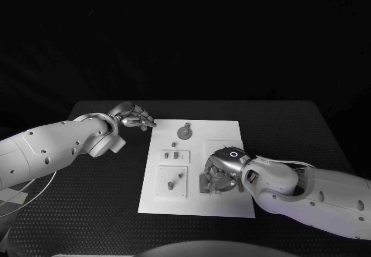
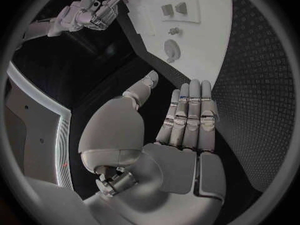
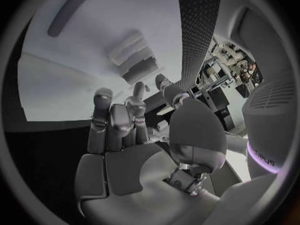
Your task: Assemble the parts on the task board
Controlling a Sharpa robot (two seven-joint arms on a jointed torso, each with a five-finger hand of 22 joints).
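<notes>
Right hand (image 1: 220, 174) sits closest in the head view, hunched over the near right corner of the task board (image 1: 220, 131), fingers curled well above a grey part (image 1: 206, 184), not touching it. Ahead of it and to its left stand a small peg (image 1: 170, 186) and a round disc part (image 1: 184, 131). Left hand (image 1: 133, 116) hovers off the board's far left corner, fingers loosely apart, holding nothing.

Over to the left wrist view: left hand (image 2: 181, 130) flat and open above the black surface (image 2: 256, 85), the disc part (image 2: 170, 49) beyond its fingertips.

Right wrist view now: right hand (image 3: 125, 130) with fingers bent toward a stepped grey block (image 3: 134, 60), not touching it.

These pieces look light, rigid, smooth plastic, so likely slippery. Best pinched on opposite flat sides, low down.
</notes>
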